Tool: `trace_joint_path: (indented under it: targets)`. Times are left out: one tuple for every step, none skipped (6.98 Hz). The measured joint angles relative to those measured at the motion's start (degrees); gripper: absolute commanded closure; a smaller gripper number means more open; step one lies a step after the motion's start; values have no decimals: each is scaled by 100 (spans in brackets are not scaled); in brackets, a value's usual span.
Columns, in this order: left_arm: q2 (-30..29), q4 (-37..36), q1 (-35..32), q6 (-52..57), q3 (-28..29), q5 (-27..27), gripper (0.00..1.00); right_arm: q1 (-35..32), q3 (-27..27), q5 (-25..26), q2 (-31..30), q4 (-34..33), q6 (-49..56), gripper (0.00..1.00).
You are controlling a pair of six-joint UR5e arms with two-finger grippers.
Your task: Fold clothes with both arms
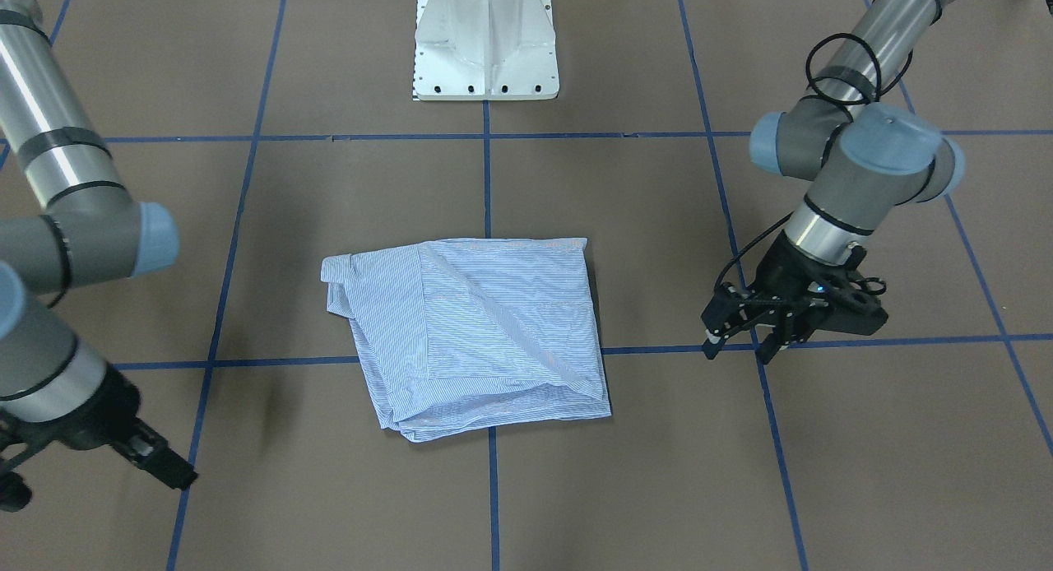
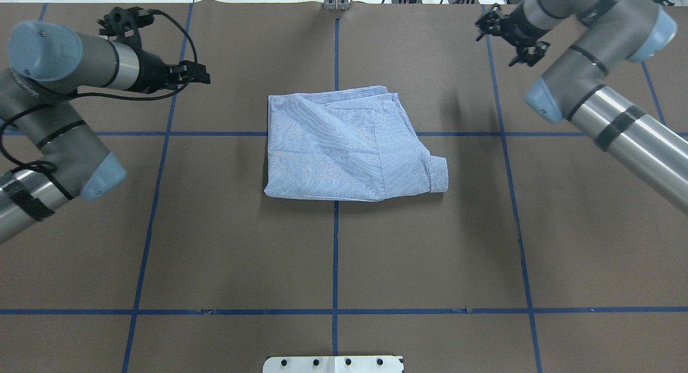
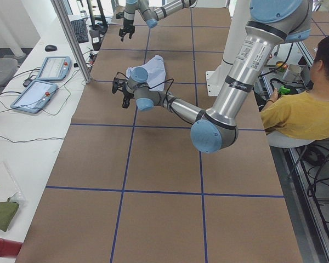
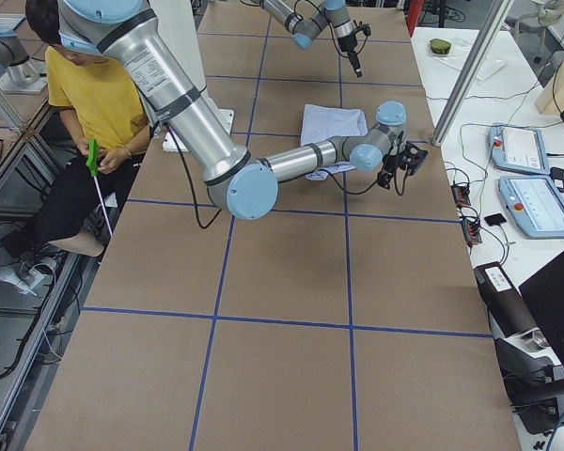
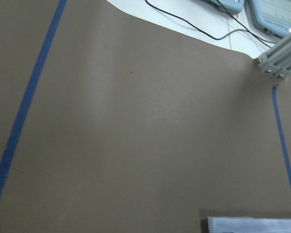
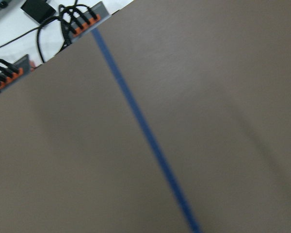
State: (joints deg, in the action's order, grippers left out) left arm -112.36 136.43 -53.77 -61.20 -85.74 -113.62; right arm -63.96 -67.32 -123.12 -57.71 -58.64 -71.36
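Blue-striped shirt [image 2: 333,147] lies folded on the table [image 2: 215,228], left jaws spread empty, right jaws open too; likely only a squaring fold remains.

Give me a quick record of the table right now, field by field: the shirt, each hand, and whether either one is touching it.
shirt: folded into a rough rectangle, lying flat mid-table
left hand: open, empty, off to one side of the shirt
right hand: off to the opposite side; open
contact: none, both hands apart from the shirt
surface: brown table with a grid of blue tape lines; the shirt lies across one crossing
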Motion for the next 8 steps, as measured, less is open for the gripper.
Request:
trace_joint_path:
  targets:
    - [313,-46,-394,660,-174,-459,12,-512,-91,-353,-485,-79,1516,0]
    - [623,-137,-860,1462,-305,-880,2,-1042,-135,-648,-802,-385,2880,0]
    - [934,-330,-1321,2331,-455,-1171,1,-1546,-156,-923,-956,-947,4170,0]
    - [1183,-801,-1768,3269,-696,-1349,1,-1952,-210,-1101,-1042,-1609,5339,0]
    - [1340,-1522,-2133,4191,-993,-1458,1,-2244,-356,-1177,-1134,-2309,6335,0]
    - [1496,-2111,-2370,4950,-1212,-1499,1,-2427,-541,-1202,-1217,-2926,7027,0]
    - [1671,-2442,-2579,5505,-1319,-1514,1,-2545,-772,-1210,-1279,-3467,7504,0]
    - [1818,-2614,-2767,5797,-1375,-1529,1,-2605,-1017,-1204,-1362,-3809,7749,0]
